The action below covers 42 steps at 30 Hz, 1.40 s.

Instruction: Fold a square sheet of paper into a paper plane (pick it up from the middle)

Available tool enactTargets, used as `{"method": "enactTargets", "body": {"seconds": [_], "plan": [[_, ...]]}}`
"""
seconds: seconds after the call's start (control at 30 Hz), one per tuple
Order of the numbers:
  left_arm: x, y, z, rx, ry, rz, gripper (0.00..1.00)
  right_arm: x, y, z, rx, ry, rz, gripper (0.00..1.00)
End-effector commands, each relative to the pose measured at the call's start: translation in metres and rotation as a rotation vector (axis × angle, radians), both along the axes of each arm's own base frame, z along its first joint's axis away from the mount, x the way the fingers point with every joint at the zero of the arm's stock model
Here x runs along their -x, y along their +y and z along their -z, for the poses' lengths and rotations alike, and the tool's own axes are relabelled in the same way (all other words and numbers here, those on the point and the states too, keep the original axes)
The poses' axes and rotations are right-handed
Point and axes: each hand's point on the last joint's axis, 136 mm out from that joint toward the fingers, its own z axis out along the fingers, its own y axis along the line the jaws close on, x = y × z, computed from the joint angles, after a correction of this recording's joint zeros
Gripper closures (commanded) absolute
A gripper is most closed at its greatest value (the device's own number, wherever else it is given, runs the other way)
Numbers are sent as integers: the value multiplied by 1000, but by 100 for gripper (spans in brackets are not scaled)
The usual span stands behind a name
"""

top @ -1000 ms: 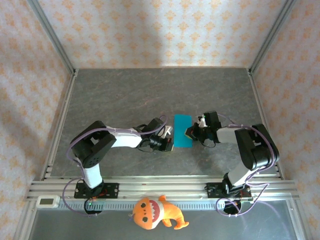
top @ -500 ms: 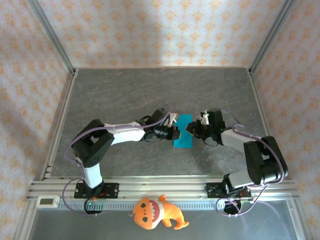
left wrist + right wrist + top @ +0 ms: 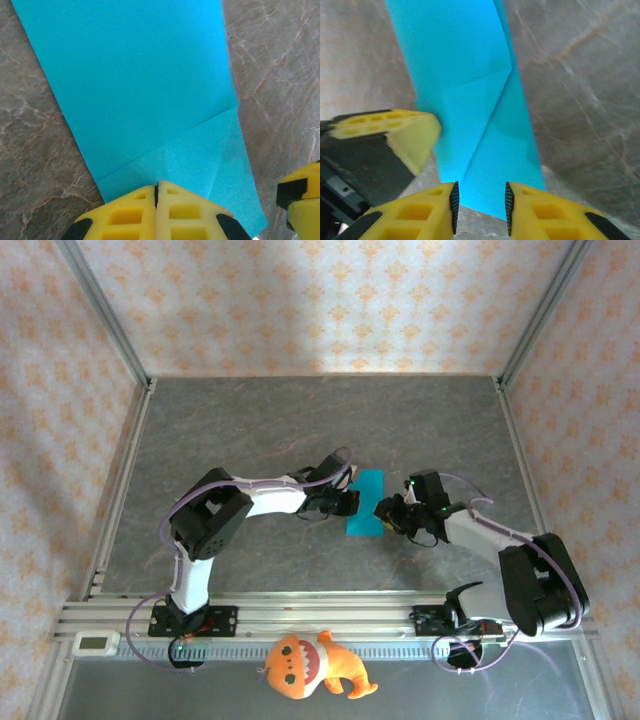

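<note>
The left fingers rest closed on the blue paper, the right fingers apart at its edge.

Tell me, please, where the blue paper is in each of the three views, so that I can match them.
Top external: the blue paper lies near the picture's centre, slightly tilted.
Left wrist: blue paper covers the upper middle, reaching down to the bottom edge.
Right wrist: blue paper is a tall strip in the centre.
Shared landmark: the grey marbled table around it.
</note>
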Motion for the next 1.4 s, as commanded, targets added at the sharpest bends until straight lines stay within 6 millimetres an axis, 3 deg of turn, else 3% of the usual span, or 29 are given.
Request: {"method": "enactTargets", "body": {"seconds": [0.0,0.5,0.77,1.1,1.37], "plan": [[3,11,9,-42,2,-2,100,8,-4,11,39,49,24,67],[11,12,15,-20,24,-5,100,23,3,19,15,96,-11,64],[12,13,16,-22,27,-4,100,19,4,24,31,96,1,64],[14,13,17,-20,30,-2,100,-6,22,1,-69,0,3,59],[15,13,18,-16,37,-4,100,-28,16,-2,-66,-40,42,57]]}}
